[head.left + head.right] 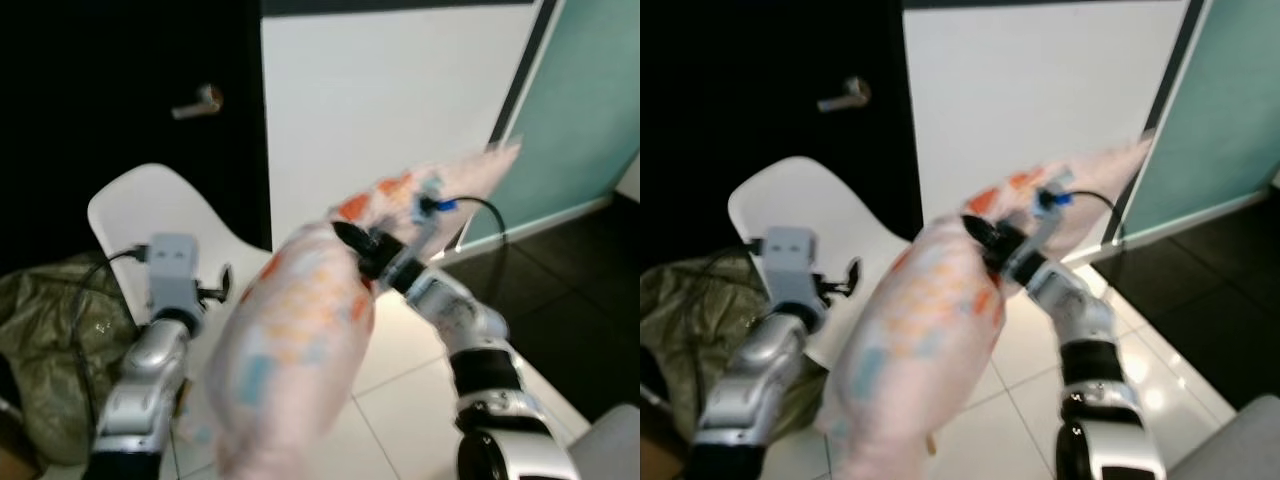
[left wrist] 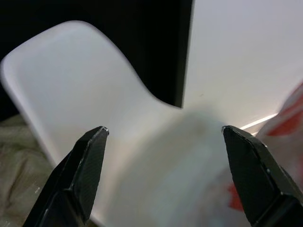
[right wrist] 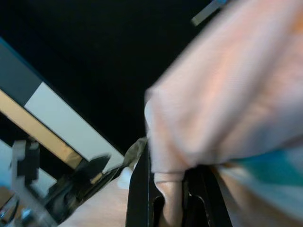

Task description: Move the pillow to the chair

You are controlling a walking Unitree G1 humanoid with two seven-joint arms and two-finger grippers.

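You are carrying the pillow [image 1: 300, 350] in mid-air just beside the chair [image 1: 150, 215], the right tool [image 1: 365, 250] pinching a fold of cloth. It is looking soft, light and floppy, so keep gripping fabric. The left wrist view is showing the left tool [image 2: 163, 137] spread wide over the seat.

Pale pink pillow [image 1: 300, 340] patterned with orange, red and teal patches; white moulded chair [image 1: 160, 215]; olive-green bag [image 1: 45, 340]; black door with silver handle [image 1: 197, 102]; teal panel [image 1: 590, 110].
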